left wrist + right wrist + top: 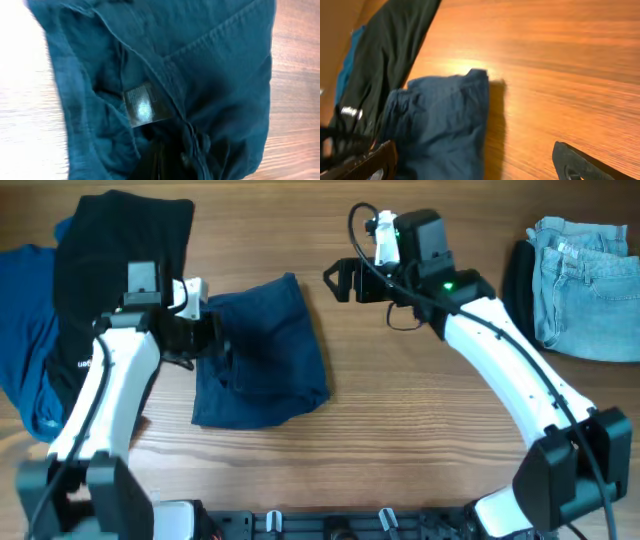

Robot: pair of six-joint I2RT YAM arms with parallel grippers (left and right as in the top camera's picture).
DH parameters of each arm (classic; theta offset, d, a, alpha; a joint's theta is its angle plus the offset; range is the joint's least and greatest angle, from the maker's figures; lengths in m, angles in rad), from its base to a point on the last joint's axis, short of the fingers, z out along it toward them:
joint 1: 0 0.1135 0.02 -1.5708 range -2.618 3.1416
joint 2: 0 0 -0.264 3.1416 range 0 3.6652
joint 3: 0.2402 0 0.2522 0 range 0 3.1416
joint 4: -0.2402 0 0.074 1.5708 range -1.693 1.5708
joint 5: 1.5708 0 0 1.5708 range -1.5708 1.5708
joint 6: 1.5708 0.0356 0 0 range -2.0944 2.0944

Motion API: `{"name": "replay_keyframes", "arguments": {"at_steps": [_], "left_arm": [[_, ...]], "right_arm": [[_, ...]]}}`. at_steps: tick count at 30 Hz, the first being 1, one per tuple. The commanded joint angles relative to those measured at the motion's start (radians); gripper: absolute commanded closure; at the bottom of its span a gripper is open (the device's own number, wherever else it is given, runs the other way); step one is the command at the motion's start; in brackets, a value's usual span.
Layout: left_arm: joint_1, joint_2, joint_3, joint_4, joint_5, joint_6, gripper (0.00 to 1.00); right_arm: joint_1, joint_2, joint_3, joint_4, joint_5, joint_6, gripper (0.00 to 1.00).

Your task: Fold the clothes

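Navy shorts [265,350] lie folded, just left of the bench's [400,440] centre.
Left jaws hover empty above the shorts' left part, pressed together; right jaws hang spread above the bench, apart from them.

Nothing legible so far. I'm seeing a sewn-in label [144,105] inside the navy shorts [215,65], but glare is washing out its print. I'm also catching small white lettering [84,364] on the black garment [115,245], and it's showing too small and blurred to read.
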Motion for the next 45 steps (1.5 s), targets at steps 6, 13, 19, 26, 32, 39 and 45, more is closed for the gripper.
{"name": "replay_keyframes", "arguments": {"at_steps": [6,13,19,26,32,39,45], "left_arm": [[-0.004,0.066,0.0,0.097,0.159,-0.002,0.96],[-0.008,0.077,0.0,0.078,0.178,0.114,0.73],[0.006,0.077,0.0,0.055,0.174,-0.033,0.31],[0.124,0.077,0.059,-0.033,0.175,-0.237,0.37],[0.093,0.113,0.058,0.002,0.174,-0.266,0.4],[0.026,0.145,0.058,0.119,0.174,-0.318,0.38],[-0.021,0.25,0.058,0.125,0.128,-0.317,0.96]], "right_arm": [[0.009,0.187,0.004,-0.017,-0.223,-0.096,0.0],[0.009,0.19,0.004,-0.012,-0.222,-0.121,0.0],[0.009,0.19,0.004,-0.008,-0.218,-0.122,0.0],[0.009,0.19,0.004,-0.007,-0.203,-0.121,0.0],[0.009,0.19,0.003,0.0,-0.188,-0.118,0.0],[0.009,0.19,-0.002,-0.007,-0.176,-0.119,0.0],[0.009,0.19,-0.003,-0.018,-0.176,-0.119,0.0]]}}
